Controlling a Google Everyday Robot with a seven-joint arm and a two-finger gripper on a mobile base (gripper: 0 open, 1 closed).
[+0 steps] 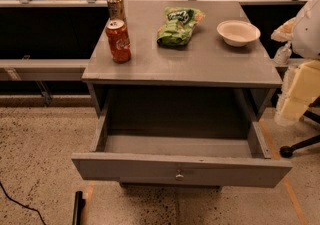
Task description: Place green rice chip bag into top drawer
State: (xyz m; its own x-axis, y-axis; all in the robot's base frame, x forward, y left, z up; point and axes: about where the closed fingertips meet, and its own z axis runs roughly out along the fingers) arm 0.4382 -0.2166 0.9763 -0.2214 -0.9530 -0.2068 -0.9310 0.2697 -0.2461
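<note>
Camera view, one frame, contents as counted.

Cabinet (200,64): one, grey, flat-topped, standing on a speckled floor (40,139).

Top drawer (125,166): one, grey, pulled well out toward the near side, its inside bare. Its flat front panel carried one small round metal knob (179,174) at the centre.

Green rice chip bag (178,26): one, crinkled and light green with a darker logo. It lay flat on the cabinet top, far of centre, between the cans and the bowl, touching neither. It was on the top surface, not in the drawer.

Cans: two, both upright at the far left of the cabinet top. One red soda can (118,41) stood nearer; a second can (116,5), brownish, stood just behind it.

Bowl (238,32): one, white and shallow, at the far right of the cabinet top.

Gripper (296,100): one, cream-coloured, at the right edge of the frame beside the cabinet's right side and well apart from the bag. It was fully open.

Cable (17,204): one, black, lying on the floor near left.

Chair wheel (286,152): one, black, on the floor at right.
</note>
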